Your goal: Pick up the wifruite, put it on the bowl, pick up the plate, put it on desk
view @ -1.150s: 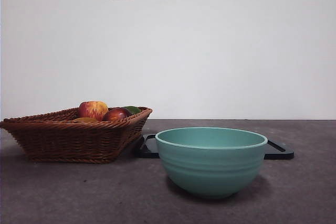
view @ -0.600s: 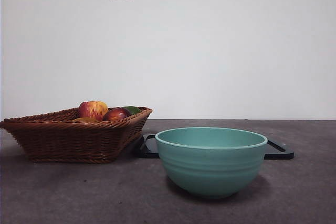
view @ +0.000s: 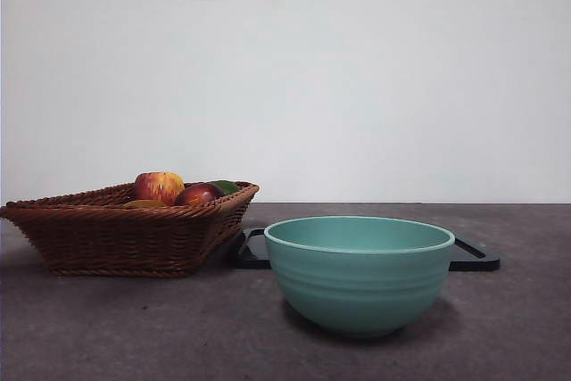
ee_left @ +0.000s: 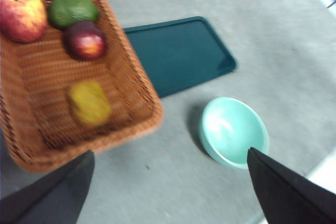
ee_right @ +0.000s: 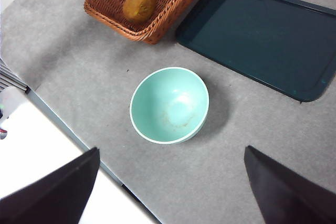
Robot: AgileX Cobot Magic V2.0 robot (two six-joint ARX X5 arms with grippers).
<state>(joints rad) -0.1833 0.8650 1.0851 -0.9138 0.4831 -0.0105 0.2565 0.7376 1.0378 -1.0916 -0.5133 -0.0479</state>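
My left gripper (ee_left: 168,192) hangs high w/ jaws spread wide, nothing between them. The wifruite (ee_left: 89,102) lies inside the wicker basket (ee_left: 137,85), near the basket's corner closest to the bowl (ee_left: 233,131), apart from the apple (ee_left: 21,7), the green fruit (ee_left: 72,10) and the dark red fruit (ee_left: 85,40) at the basket's far end. Its long axis looks roughly along the basket's long wall, though the pic is blurred.

My right gripper (ee_right: 170,192), also spread & empty, sits back from the bowl, w/ the basket farther off. So I judge left arm is nearer: reach down and toward the basket. The bowl stands on the desk (view: 134,327) just beside the basket, empty.
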